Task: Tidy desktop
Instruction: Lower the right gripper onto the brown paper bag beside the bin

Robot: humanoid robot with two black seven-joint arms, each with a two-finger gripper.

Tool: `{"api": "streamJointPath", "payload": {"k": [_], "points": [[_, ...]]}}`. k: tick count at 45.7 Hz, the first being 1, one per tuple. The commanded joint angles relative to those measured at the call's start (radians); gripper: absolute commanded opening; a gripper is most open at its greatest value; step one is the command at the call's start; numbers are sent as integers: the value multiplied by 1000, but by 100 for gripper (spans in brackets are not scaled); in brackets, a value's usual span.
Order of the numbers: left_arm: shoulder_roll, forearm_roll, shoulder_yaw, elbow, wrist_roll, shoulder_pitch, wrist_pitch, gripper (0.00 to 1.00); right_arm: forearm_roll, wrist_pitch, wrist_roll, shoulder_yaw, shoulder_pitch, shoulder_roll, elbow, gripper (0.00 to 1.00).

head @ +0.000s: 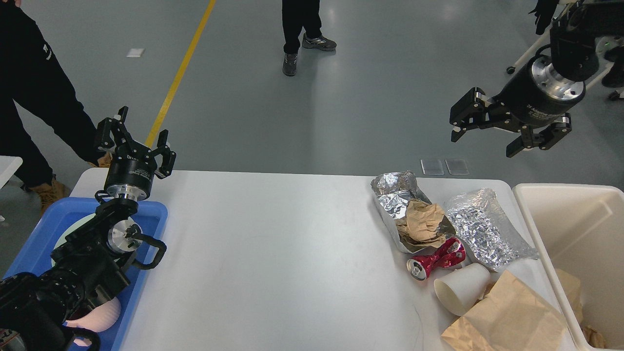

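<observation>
The white desktop (273,253) spans the view. At its right end lies litter: two crumpled foil pieces (482,229), crumpled brown paper (423,222), a crushed red can (435,259), a white paper cup (460,288) on its side and a brown paper bag (509,319). My right gripper (482,140) hangs open in the air beyond the table's far right corner, above and behind the litter, holding nothing. My left gripper (134,139) stands open over the far left corner, empty.
A blue tray (34,243) with a plate and a pink bowl (97,319) sits at the left edge under my left arm. A cream bin (577,229) holding brown paper stands at the right. People stand on the floor behind; a wheeled chair is at the far right.
</observation>
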Motion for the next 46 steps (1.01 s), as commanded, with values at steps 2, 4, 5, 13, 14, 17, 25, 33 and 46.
{"api": "streamJointPath", "payload": {"k": [2, 4, 5, 13, 14, 17, 25, 33, 46], "points": [[0, 1, 0, 0, 0, 0, 0, 96, 1, 48, 0, 5, 17, 1, -1, 100], [0, -1, 0, 0, 0, 0, 0, 96, -1, 48, -2, 6, 13, -4, -3, 100], [0, 1, 0, 0, 0, 0, 0, 96, -1, 48, -2, 7, 7, -7, -3, 100], [0, 1, 0, 0, 0, 0, 0, 96, -1, 16, -3, 5, -134, -62, -10, 100], [0, 1, 0, 0, 0, 0, 0, 96, -1, 10, -3, 5, -156, -70, -10, 100], [0, -1, 0, 0, 0, 0, 0, 96, 2, -7, -3, 8, -214, -93, -10, 100], [0, -1, 0, 0, 0, 0, 0, 96, 1, -122, -3, 11, -381, -134, -10, 100], [0, 1, 0, 0, 0, 0, 0, 96, -4, -331, -5, 11, -538, -124, -9, 100], [0, 1, 0, 0, 0, 0, 0, 96, -29, -464, -5, 31, -710, -67, -23, 100]]}}
